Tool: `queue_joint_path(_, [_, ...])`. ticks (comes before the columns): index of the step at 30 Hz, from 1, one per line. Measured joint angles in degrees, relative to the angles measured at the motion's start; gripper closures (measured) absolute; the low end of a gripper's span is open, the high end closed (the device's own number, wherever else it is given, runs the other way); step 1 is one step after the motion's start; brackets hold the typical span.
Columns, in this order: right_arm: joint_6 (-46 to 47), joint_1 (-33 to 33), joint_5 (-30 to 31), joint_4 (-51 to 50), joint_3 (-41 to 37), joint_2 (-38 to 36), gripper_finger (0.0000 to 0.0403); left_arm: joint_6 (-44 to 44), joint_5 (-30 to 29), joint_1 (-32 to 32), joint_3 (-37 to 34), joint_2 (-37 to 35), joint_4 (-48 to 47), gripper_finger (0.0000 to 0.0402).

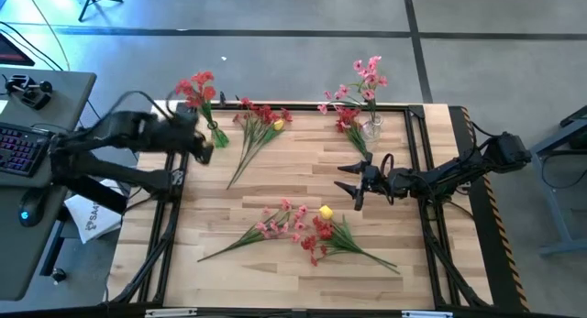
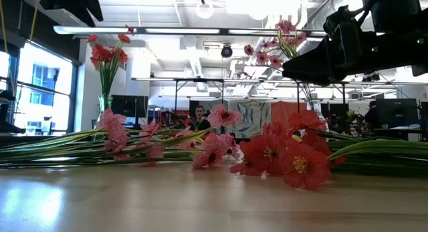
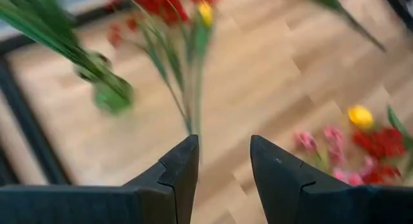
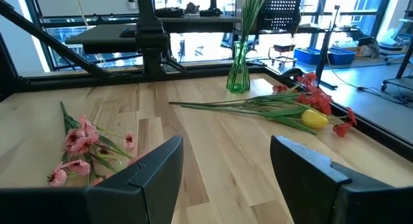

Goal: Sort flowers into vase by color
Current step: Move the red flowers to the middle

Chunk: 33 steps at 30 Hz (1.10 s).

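A green vase (image 1: 218,136) with red flowers (image 1: 195,87) stands at the far left, and a clear vase (image 1: 371,129) holds pink flowers (image 1: 368,75) at the far right. Red sprays with a yellow bloom (image 1: 261,116) lie on the table between them. Pink sprays (image 1: 280,221), red sprays (image 1: 316,237) and a yellow bloom (image 1: 325,211) lie near the front edge. My left gripper (image 3: 222,161) is open and empty, hovering just beside the green vase (image 3: 113,95). My right gripper (image 4: 222,167) is open and empty, above the table's right middle (image 1: 353,185).
One red spray (image 1: 348,124) lies beside the clear vase. Black frame rails (image 1: 417,153) border the table. A desk with a keyboard (image 1: 23,146) stands to the left. Bare wood (image 1: 284,176) lies between the two flower piles. People show in the room behind, in the low view.
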Motion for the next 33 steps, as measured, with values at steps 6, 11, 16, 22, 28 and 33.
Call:
queue_joint_path(6, [1.5, 0.0, -0.3, -1.3, 0.0, 0.0, 0.0176, -8.1, 2.9, -16.3, -4.3, 7.0, 0.4, 0.0273])
queue_joint_path(11, [2.4, 0.0, -0.3, -1.3, 0.0, 0.0, 0.0176, -11.9, 10.7, -24.6, -9.0, 15.3, 4.4, 0.0273])
queue_joint_path(16, [7.3, 0.0, -3.5, -5.9, 0.1, 0.0, 0.0176, -11.2, 16.1, -27.5, -14.3, 23.1, 14.8, 0.0273])
queue_joint_path(22, [19.6, 1.0, -20.1, -36.3, 9.4, -0.2, 0.0176, -4.8, 13.8, -24.7, -19.6, 29.5, 20.5, 0.0273])
queue_joint_path(28, [29.1, 5.1, -12.7, -72.9, 25.6, 3.0, 0.0176, -3.1, 2.0, -20.2, -22.0, 33.3, 24.6, 0.0273])
queue_joint_path(33, [34.3, 6.4, -19.6, -78.1, 32.1, 8.4, 0.0176, 1.2, -7.8, -19.4, -22.0, 35.5, 32.8, 0.0273])
